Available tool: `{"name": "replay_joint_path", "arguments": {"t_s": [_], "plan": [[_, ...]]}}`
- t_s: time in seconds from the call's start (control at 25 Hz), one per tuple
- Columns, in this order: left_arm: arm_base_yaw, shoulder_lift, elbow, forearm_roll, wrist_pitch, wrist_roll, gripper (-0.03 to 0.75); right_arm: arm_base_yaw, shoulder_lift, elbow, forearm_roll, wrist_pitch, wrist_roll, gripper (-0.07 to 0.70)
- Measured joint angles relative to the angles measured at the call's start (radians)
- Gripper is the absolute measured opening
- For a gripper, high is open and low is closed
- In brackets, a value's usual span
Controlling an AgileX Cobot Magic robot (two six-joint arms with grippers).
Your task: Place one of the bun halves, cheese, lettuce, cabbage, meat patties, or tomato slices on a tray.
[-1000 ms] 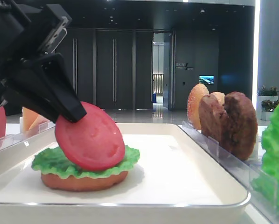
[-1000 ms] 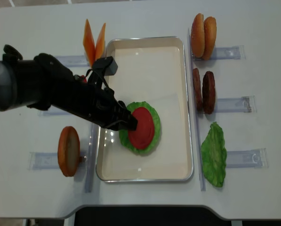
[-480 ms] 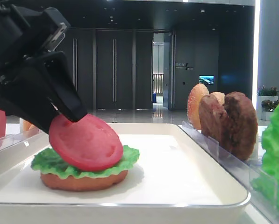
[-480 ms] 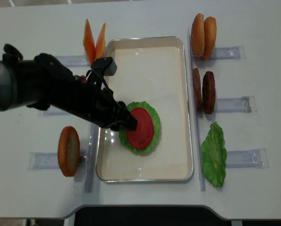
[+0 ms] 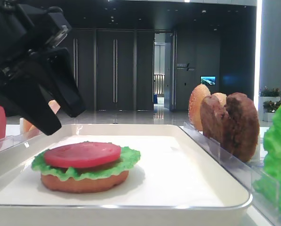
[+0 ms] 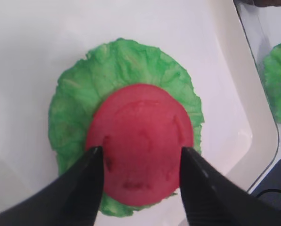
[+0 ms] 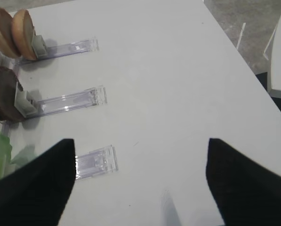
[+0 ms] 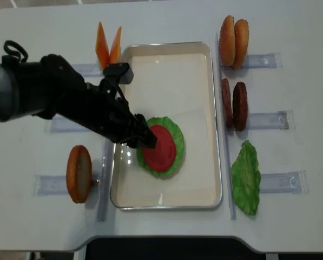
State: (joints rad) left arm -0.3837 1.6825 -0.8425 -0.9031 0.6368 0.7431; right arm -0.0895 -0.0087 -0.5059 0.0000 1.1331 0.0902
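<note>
A tomato slice (image 5: 82,154) lies flat on a lettuce leaf (image 5: 130,157), which rests on a bun half (image 5: 84,182) in the white tray (image 5: 178,155). From above, the tomato slice (image 8: 161,154) sits in the tray's (image 8: 166,81) near-left part. My left gripper (image 5: 65,120) hangs open just above and left of the stack. In the left wrist view its fingers (image 6: 91,162) straddle the near edge of the tomato slice (image 6: 140,136) without gripping it. My right gripper (image 7: 140,150) is open over bare table, holding nothing.
Right of the tray stand two bun halves (image 8: 234,40), two meat patties (image 8: 234,103) and a lettuce leaf (image 8: 245,176) in clear racks. On the left are cheese slices (image 8: 108,49) and another bun half (image 8: 78,173). The left arm (image 8: 47,100) lies across the left racks.
The tomato slice was tilted in the shut left gripper a second ago. The jaws opened, the slice dropped flat onto the lettuce, and the gripper shifted slightly left.
</note>
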Motion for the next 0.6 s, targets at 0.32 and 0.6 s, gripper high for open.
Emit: {"name": "replay_joint_path", "arguments": {"t_s": [0.32,0.6], "plan": [[0.000,0.000,-0.134,0.237,0.092,-0.251,0.414,0.000,0.000,0.000,0.000,0.000,0.000,0.539],[0.000,-0.023,-0.286,0.475,0.186,-0.455,0.419,0.000,0.000,0.000,0.000,0.000,0.000,0.539]]}}
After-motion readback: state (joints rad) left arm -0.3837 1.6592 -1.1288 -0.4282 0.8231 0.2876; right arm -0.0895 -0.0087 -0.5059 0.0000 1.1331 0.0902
